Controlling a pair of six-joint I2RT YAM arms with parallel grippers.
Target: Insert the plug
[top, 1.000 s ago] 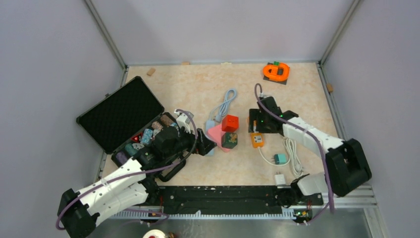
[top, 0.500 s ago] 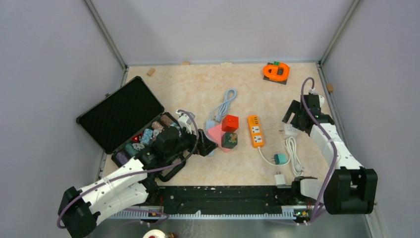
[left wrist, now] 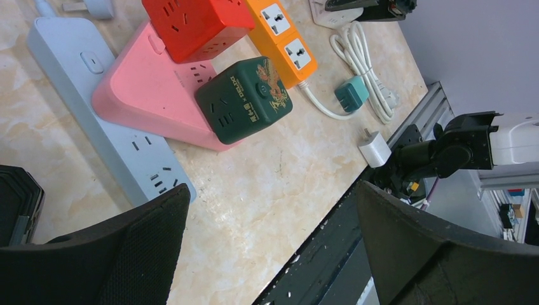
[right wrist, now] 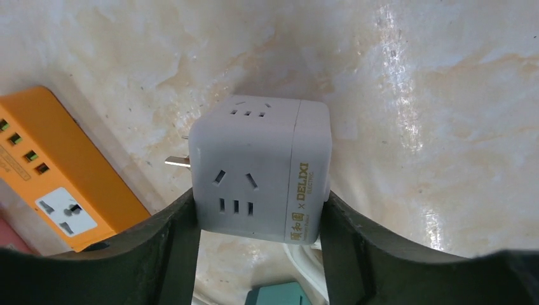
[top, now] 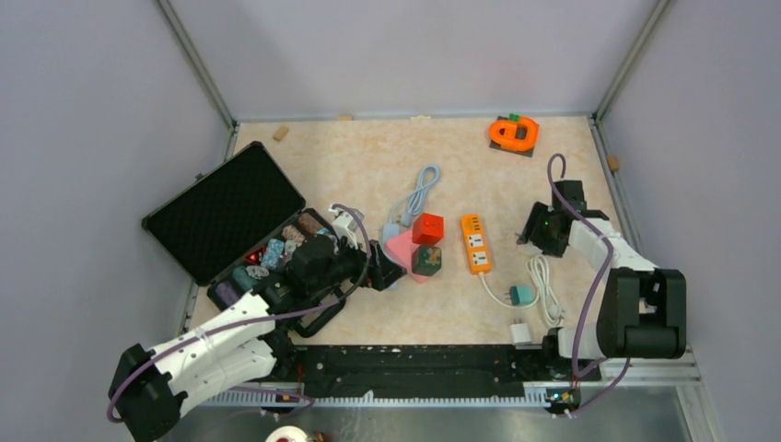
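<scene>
Right gripper [right wrist: 257, 204]: you see its fingers [right wrist: 170, 244] pinching the white plastic cube adapter [right wrist: 260, 162] by two opposite sides.
Cube adapter: near the orange rectangular power strip [right wrist: 57, 166], metal prong pointing toward it, not inserted.
Left gripper [left wrist: 270, 190]: fingers spread wide, empty, near the dark green cube socket [left wrist: 245, 98].

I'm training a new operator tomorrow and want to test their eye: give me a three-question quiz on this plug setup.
1. True or false: the left tool holds the green cube socket.
2. What sits between the fingers of the right tool? A pink strip; B white cube socket; C red cube.
3. Fill in: the orange power strip's cord ends in a ____ plug.
Key: 1 false; 2 B; 3 white.
</scene>
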